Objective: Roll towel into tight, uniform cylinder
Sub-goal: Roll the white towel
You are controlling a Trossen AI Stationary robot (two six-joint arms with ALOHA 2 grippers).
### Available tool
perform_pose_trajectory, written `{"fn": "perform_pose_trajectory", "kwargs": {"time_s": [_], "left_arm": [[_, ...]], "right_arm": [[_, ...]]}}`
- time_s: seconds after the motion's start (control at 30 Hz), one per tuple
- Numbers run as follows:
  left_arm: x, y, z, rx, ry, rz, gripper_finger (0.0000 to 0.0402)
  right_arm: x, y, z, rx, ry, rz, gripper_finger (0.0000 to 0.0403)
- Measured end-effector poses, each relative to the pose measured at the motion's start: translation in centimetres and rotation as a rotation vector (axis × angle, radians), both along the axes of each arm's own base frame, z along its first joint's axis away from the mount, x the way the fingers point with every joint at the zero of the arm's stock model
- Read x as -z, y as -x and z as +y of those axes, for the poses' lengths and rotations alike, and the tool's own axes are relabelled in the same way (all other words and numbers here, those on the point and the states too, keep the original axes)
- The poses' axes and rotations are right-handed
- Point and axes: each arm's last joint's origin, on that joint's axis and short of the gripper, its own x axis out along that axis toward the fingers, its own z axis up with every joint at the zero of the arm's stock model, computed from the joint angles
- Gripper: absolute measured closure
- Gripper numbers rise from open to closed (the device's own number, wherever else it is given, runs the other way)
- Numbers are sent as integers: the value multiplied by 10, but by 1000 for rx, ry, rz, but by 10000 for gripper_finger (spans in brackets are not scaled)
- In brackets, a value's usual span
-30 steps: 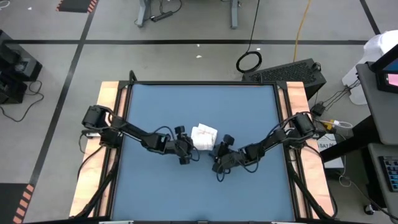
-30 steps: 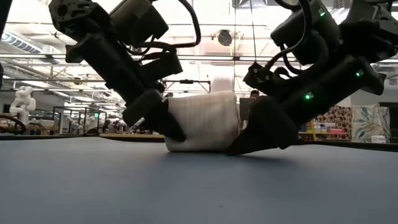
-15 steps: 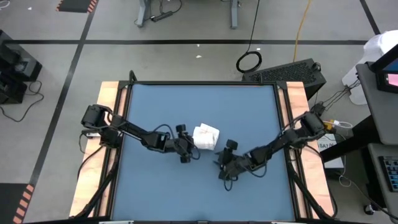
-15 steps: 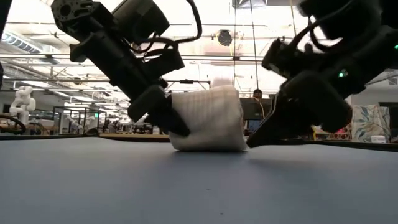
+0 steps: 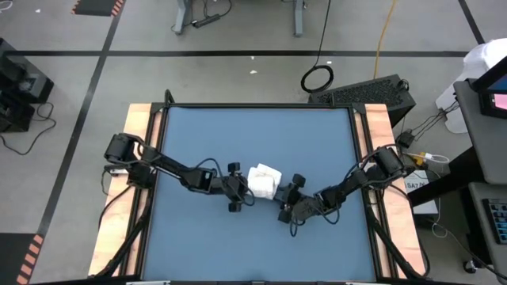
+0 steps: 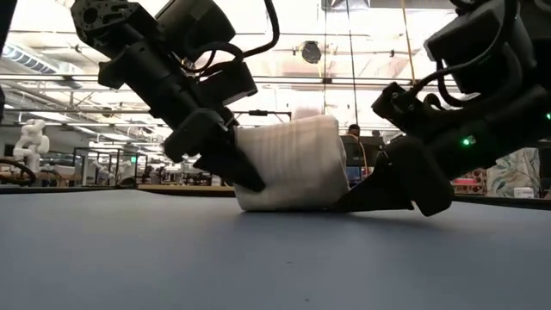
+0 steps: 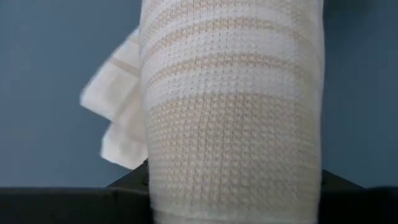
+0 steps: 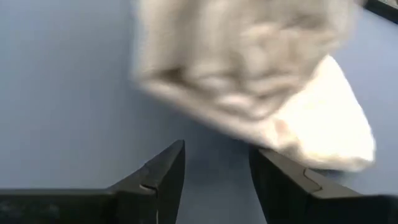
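The towel [image 5: 264, 180], rolled into a short white bundle with faint grid lines, is seen just above the centre of the blue bench [image 5: 206, 134] in the high view, and in the middle of the low view [image 6: 288, 164], resting on the bench surface. The left tool [image 5: 242, 192] is pressed against the roll's left side; it is part open, and the wrist view is filled by the towel [image 7: 230, 106], with a loose corner sticking out at the left. The right tool [image 5: 287, 203] is set low at the roll's right, and its fingers [image 8: 163, 175] are seen parted, just short of the towel [image 8: 261, 93].
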Motion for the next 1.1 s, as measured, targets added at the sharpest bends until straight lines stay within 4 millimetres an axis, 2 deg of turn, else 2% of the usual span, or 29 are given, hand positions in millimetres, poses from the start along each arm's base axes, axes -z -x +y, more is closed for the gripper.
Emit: {"fn": "perform_pose_trajectory", "kwargs": {"time_s": [0.13, 0.27, 0.43, 0.6, 0.73, 0.9, 1.1], "left_arm": [[8, -1, -1, 31, 19, 27, 224], [14, -2, -1, 33, 13, 43, 224], [14, -2, -1, 42, 3, 40, 224], [12, -3, 0, 40, 3, 27, 224], [8, -6, 0, 39, 8, -14, 224], [6, -8, 0, 41, 6, -37, 224], [4, -9, 0, 62, -35, -40, 224]], "right_arm": [[2, 5, -3, 5, -15, -13, 232], [1, 8, 3, -48, -51, 7, 232], [-8, 18, 26, -161, -118, 8, 232], [-20, 19, 47, -247, -155, -137, 232], [-21, 9, 44, -240, -111, -222, 232], [-8, -7, 32, -201, -86, -196, 236], [2, -7, 25, -99, -42, -182, 272]]}}
